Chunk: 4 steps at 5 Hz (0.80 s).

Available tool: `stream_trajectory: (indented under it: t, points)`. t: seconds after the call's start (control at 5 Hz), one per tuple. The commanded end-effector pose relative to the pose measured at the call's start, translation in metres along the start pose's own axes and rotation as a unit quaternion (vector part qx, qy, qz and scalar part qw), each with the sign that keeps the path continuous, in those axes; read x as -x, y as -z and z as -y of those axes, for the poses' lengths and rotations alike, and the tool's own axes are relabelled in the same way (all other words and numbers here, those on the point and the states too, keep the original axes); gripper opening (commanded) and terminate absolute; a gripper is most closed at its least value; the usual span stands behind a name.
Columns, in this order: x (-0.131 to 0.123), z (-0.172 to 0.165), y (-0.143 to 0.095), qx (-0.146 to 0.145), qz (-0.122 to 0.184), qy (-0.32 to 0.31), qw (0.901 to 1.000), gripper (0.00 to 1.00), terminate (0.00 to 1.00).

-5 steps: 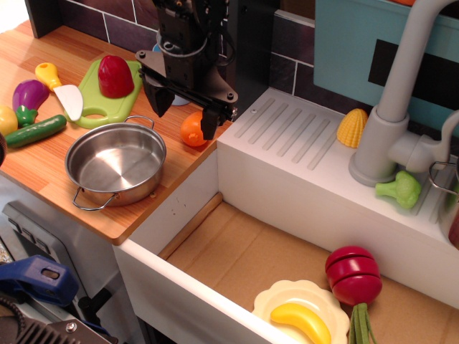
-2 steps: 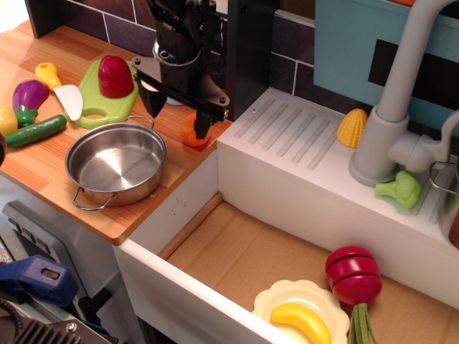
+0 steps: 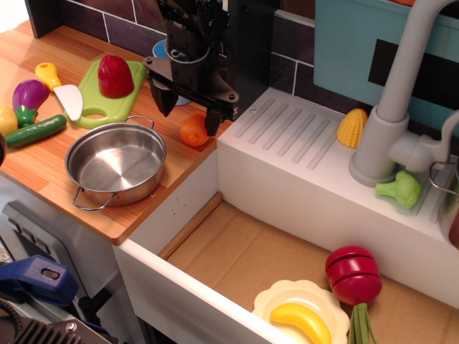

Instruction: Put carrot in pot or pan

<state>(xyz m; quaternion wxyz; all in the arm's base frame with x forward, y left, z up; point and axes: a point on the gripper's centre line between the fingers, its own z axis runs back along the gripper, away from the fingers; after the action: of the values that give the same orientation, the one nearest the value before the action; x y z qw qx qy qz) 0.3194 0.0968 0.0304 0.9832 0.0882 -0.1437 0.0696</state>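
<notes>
While the carrot (image 3: 193,130) lies on the wooden counter (image 3: 43,161) against the white sink wall, I see the gripper (image 3: 188,110) just above it, fingers spread wide and holding nothing; one fingertip (image 3: 213,122) touches or nearly touches the carrot's right side; the pot (image 3: 115,165) sits empty to its left.

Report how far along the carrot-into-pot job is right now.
Done: the hand has reached the carrot and hangs open over it, one finger beside the carrot and the other toward the cutting board. In hand: nothing; the carrot lies on the wooden counter, ungrasped. Left: close on it, lift, carry it to the empty steel pot and release.
</notes>
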Motion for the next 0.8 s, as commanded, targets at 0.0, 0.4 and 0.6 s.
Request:
stream_trajectory:
  t: [0.0,0.4,0.6]
  points:
    - [-0.01,-0.002,0.003,0.009,0.022,-0.005,0.9997,1.0,0.0]
    - [-0.011,0.003,0.004,0.004,0.027,-0.002,0.9996,0.0,0.0]
    - [-0.015,0.007,-0.008,-0.007,0.03,0.01,0.9995,0.0,0.0]
